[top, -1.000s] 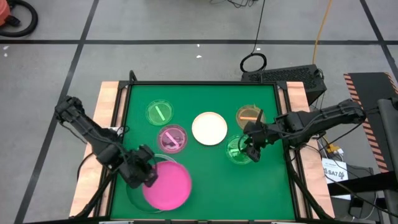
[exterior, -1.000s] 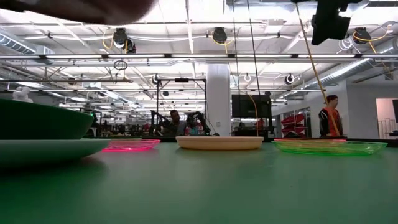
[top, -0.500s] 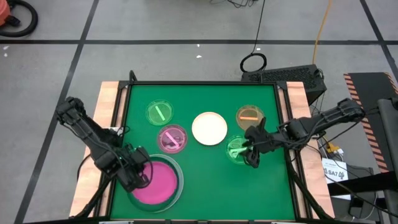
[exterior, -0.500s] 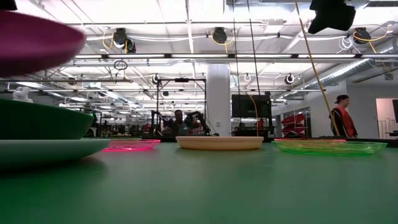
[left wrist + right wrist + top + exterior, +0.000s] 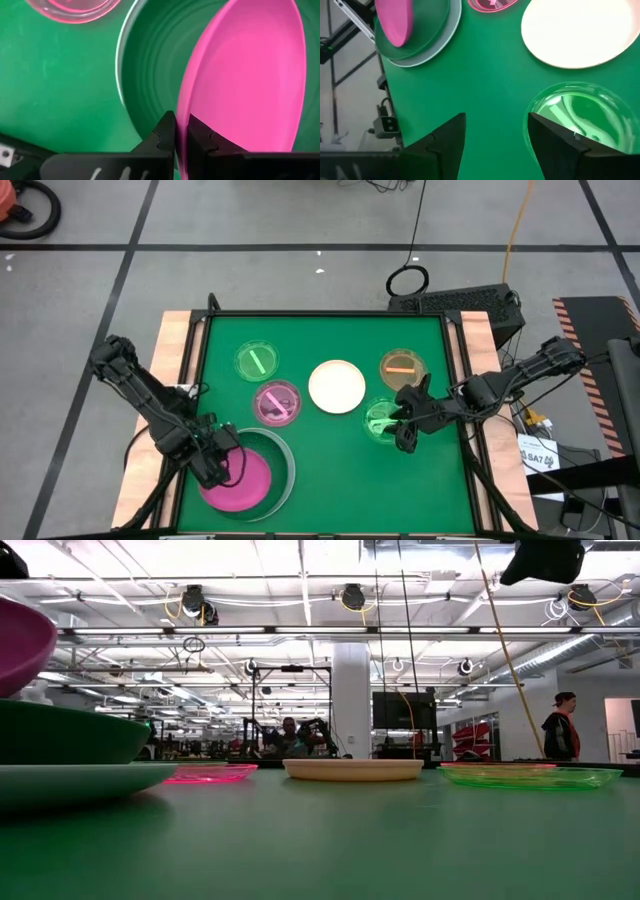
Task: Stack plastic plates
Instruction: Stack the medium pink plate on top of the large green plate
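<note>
A: Where is your left gripper (image 5: 176, 131) right now?

B: Its two fingers are pinched together on the rim of the pink plate (image 5: 250, 80). You hold that plate tilted above the dark green plate (image 5: 150, 75), which sits inside the pale mint plate (image 5: 284, 470) at the near left corner of the green table (image 5: 330, 490).

A: What lies around that stack?

B: Just beyond the dark green plate, toward the table's middle, you have the small purple dish (image 5: 276, 403). Farther from the stack, past the purple dish, sits a small green dish (image 5: 256, 362). The cream plate (image 5: 337, 386) is to the right of the purple dish, near the table's middle.

A: And your right gripper (image 5: 496, 131)?

B: Its fingers are spread apart and hold nothing. It hangs over the near edge of another small green dish (image 5: 580, 117), which lies to the right of the cream plate and well apart from the dark green plate. The small orange dish (image 5: 400, 366) sits just behind that green dish.

A: Anything past the table?

B: In the low view, a person (image 5: 558, 730) stands far back on the right.
</note>
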{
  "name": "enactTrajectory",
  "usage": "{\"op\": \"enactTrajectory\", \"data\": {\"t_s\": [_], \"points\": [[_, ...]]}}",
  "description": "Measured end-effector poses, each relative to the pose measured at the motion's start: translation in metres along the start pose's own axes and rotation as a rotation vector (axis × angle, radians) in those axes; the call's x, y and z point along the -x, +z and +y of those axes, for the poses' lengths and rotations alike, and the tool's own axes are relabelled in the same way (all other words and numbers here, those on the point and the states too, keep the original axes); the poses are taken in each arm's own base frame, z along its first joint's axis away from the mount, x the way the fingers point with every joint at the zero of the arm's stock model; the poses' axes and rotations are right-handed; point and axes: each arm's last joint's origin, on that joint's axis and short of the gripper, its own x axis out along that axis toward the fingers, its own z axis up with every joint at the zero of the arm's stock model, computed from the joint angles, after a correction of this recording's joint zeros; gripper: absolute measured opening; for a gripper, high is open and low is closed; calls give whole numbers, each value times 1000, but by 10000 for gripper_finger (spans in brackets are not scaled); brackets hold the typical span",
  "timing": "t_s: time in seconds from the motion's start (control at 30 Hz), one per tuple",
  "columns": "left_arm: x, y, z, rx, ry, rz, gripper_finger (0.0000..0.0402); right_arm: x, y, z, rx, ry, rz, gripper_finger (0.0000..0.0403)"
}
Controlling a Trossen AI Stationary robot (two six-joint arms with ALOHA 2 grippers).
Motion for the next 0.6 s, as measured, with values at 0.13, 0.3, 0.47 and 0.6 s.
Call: {"op": "enactTrajectory", "data": {"t_s": [0.13, 0.3, 0.47, 0.6], "points": [[-5, 2, 1, -25, -2, -13, 15, 0, -1, 1, -34, 4, 1, 208], [-11, 5, 3, -23, -1, -15, 16, 0, 0, 1, -76, 5, 0, 208], [-11, 7, 0, -69, -32, -37, 29, 0, 0, 2, -107, 16, -7, 208], [-12, 7, 0, -83, -19, -52, 33, 0, 0, 2, -125, 16, -8, 208]]}}
